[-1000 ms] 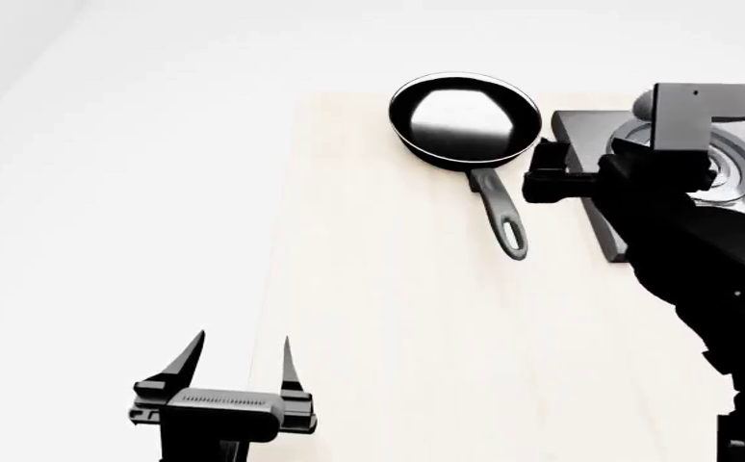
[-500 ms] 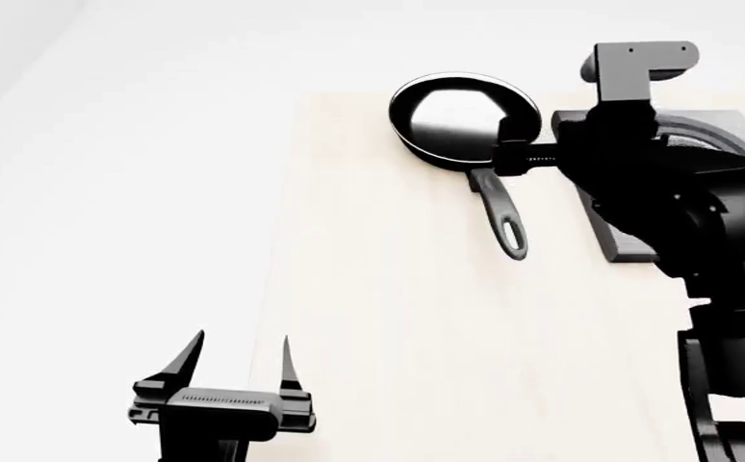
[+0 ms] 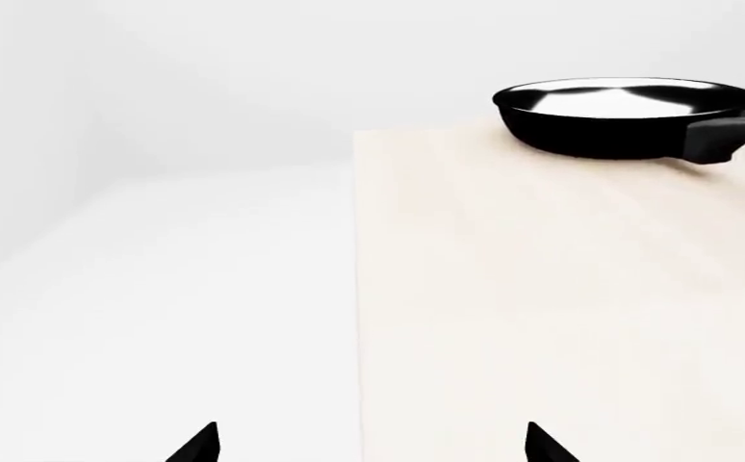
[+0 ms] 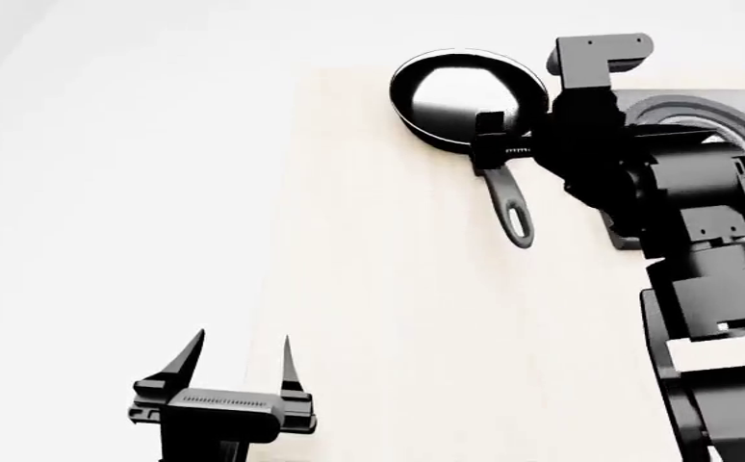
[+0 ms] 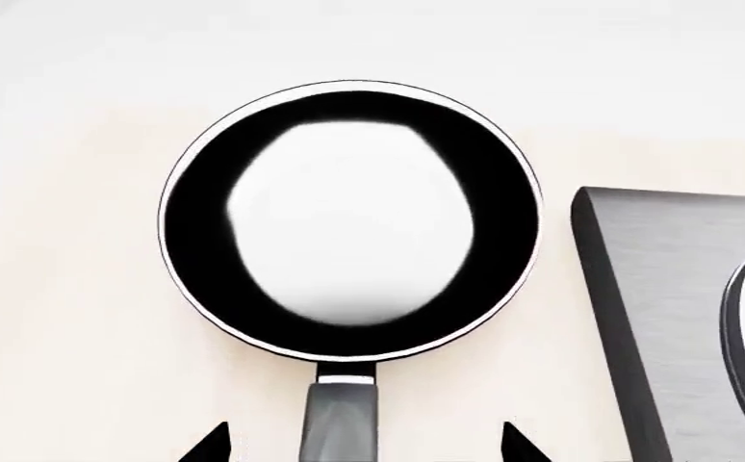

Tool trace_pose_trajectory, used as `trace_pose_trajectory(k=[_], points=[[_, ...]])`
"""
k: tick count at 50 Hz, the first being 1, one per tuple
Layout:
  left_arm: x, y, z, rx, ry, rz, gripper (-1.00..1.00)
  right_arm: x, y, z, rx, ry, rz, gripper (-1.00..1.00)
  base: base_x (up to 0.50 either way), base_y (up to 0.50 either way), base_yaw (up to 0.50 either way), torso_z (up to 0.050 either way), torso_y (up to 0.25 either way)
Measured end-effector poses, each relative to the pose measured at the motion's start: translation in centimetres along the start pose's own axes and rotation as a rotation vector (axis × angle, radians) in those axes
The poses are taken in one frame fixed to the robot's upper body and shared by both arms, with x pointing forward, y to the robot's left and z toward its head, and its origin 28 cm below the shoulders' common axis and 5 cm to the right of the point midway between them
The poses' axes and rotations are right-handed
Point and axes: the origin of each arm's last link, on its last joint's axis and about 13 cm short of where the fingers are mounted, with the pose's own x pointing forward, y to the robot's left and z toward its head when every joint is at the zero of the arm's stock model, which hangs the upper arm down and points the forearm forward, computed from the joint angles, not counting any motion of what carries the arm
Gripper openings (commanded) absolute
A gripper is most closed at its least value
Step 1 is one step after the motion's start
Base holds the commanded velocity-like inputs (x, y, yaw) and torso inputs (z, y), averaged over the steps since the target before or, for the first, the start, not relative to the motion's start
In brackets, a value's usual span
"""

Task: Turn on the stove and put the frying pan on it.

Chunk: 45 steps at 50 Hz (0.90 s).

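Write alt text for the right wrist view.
The open right gripper straddles the handle of the frying pan, seen from above on a pale table. A corner of the grey stove lies beside the pan.

The frying pan point(image 4: 465, 96) sits on the desk point(image 4: 386, 318) at its far end, handle running back toward the robot. The stove point(image 4: 719, 125) lies just right of it. The right end effector point(image 4: 488, 144) hangs over the handle; the left end effector point(image 4: 238, 361) hovers at the desk's near left edge.

frying pan point(image 5: 349, 221) (handle between tool tips) beside stove point(image 5: 661, 289)
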Motion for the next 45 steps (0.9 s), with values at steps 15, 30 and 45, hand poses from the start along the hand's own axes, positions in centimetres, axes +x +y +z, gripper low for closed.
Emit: trace_pose_trajectory(k=[15, 30, 45], points=[[0.0, 0.1, 0.1, -0.004, -0.005, 0.0, 1.0, 1.2, 0.6, 0.4, -0.018, 0.037, -0.005, 1.0, 0.0, 0.0, 0.0, 0.0, -0.02], [0.0, 0.1, 0.2, -0.007, -0.009, 0.001, 1.0, 2.0, 1.2, 0.8, -0.05, 0.084, -0.014, 1.0, 0.0, 0.0, 0.0, 0.0, 0.0], [0.0, 0.1, 0.1, -0.01, -0.009, 0.003, 1.0, 2.1, 1.8, 0.4, -0.067, 0.147, -0.013, 1.0, 0.0, 0.0, 0.0, 0.0, 0.0]])
